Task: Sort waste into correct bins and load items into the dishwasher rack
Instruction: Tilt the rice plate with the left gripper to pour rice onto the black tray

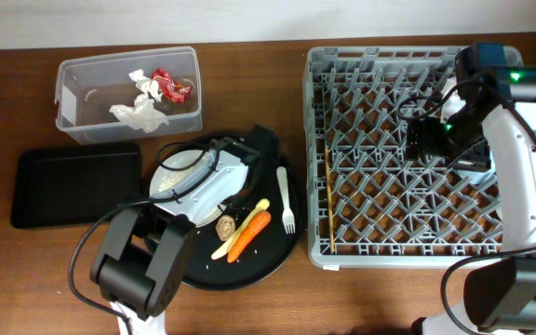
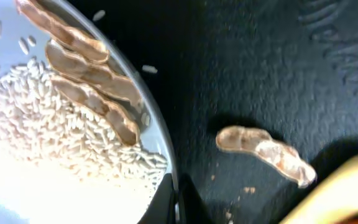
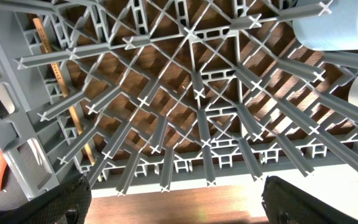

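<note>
Left wrist: left hand (image 2: 174, 205) at white plate (image 2: 17, 193) rim, grip cannot be told. Tilting risks spilling pale grains (image 2: 55, 124). Right hand (image 3: 179, 202) spread above dishwasher rack (image 3: 197, 93).

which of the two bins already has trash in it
The clear plastic tub: it holds the crumpled red wrapper and the white tissue. The shallow black rectangular tray beside it shows nothing inside.
</note>
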